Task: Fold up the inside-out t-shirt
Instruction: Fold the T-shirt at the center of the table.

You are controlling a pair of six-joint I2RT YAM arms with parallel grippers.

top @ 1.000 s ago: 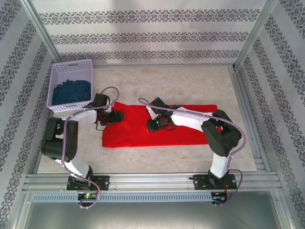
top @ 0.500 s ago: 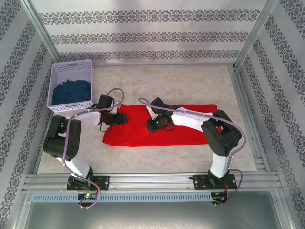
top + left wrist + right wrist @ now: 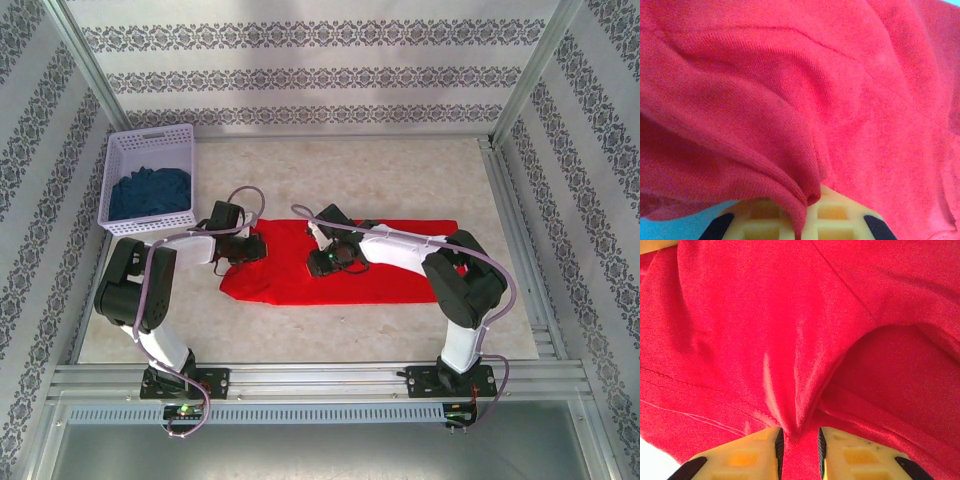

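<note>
The left hand (image 3: 803,217) is pinched tight on a fold at the left end of the t-shirt (image 3: 390,280). The right hand (image 3: 799,445) is part open around a narrow pleat near its middle. The shirt lies spread across the table (image 3: 400,170).

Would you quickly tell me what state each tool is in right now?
Left tool: closed, pinching a fold of the red t-shirt.
Right tool: part open around another fold of it.
</note>
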